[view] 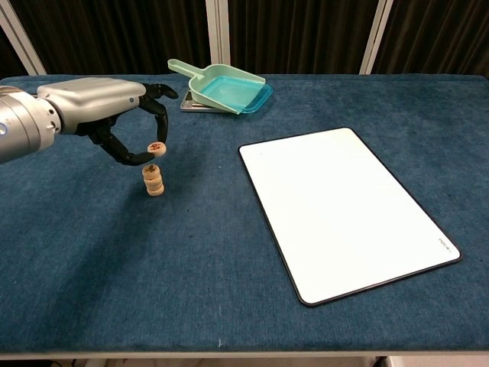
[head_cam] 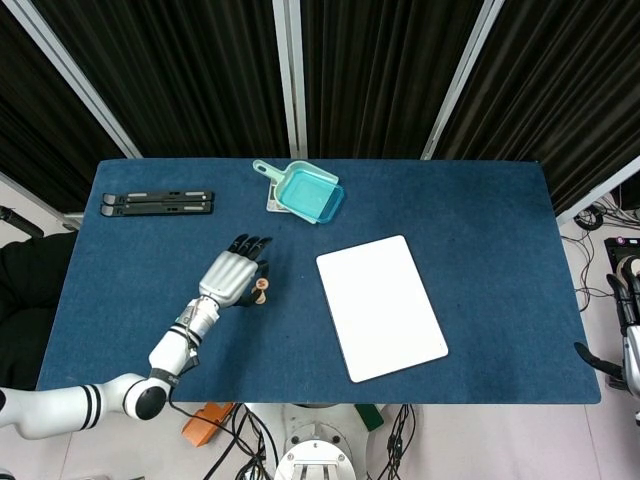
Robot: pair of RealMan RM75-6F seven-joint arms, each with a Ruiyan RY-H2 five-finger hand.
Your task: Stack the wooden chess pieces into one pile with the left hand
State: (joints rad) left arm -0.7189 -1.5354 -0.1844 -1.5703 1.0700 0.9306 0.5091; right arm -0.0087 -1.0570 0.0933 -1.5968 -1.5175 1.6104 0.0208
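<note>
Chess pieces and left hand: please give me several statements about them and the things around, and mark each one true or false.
1. The left hand pinches a wooden chess piece above the pile of chess pieces. True.
2. The held piece already rests on the pile. False: in the chest view a gap shows between them.
3. The pile stands on the white board. False: it stands on the blue table cloth, to the left of the board.
4. A teal scoop lies near the far edge of the table. True.
5. The right hand holds the black folded stand. False: the stand lies alone at the far left; no right hand is in view.
</note>
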